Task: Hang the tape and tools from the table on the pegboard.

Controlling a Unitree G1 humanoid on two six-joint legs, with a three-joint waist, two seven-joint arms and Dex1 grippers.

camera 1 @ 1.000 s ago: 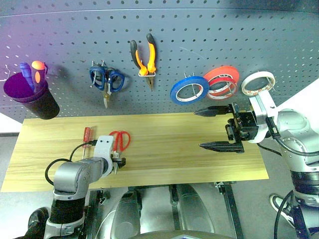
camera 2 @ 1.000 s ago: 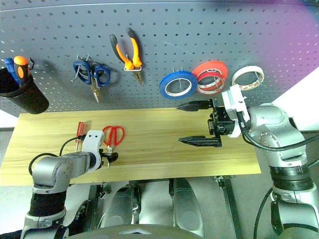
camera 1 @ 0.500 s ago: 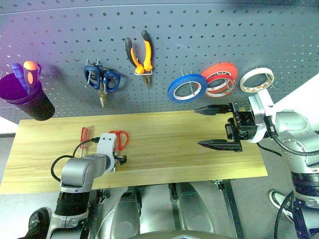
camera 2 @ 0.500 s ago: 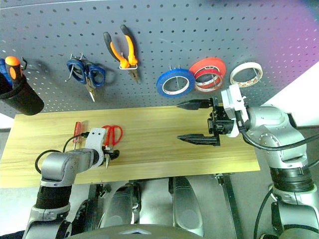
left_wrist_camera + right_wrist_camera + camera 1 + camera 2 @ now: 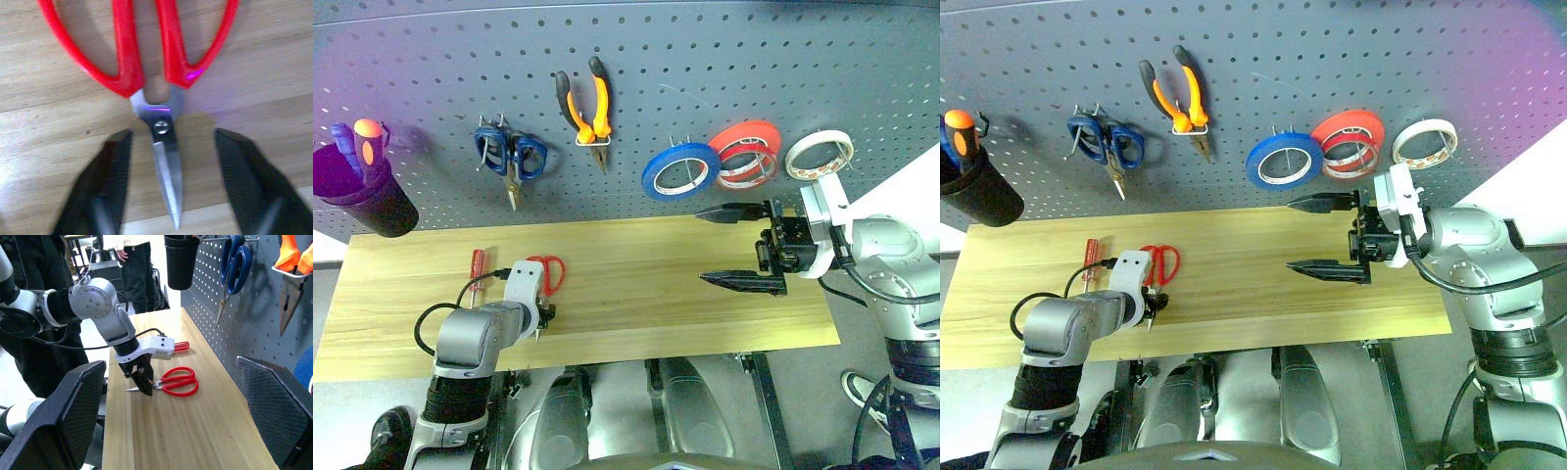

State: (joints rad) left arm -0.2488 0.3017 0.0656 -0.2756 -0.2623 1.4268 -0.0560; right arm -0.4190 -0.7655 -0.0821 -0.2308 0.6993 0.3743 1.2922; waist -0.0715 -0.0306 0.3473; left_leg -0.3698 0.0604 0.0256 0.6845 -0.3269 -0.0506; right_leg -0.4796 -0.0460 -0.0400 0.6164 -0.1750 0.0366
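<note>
Red-handled scissors (image 5: 161, 63) lie flat on the wooden counter (image 5: 646, 284); the left pincer (image 5: 168, 196) straddles their blades, not yet touching. The right pincer (image 5: 744, 245) gapes wide, empty.

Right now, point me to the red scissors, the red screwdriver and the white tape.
red scissors (image 5: 139, 54): left wrist view, on the handle.
red screwdriver (image 5: 478, 264): left eye view, on the handle.
white tape (image 5: 819, 154): left eye view, on the ring's rim.

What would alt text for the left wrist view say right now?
Red-handled scissors lie flat on the wooden table, blades closed. The left gripper straddles the blades just past the pivot screw, one black finger on each side with a gap to the metal.
</note>
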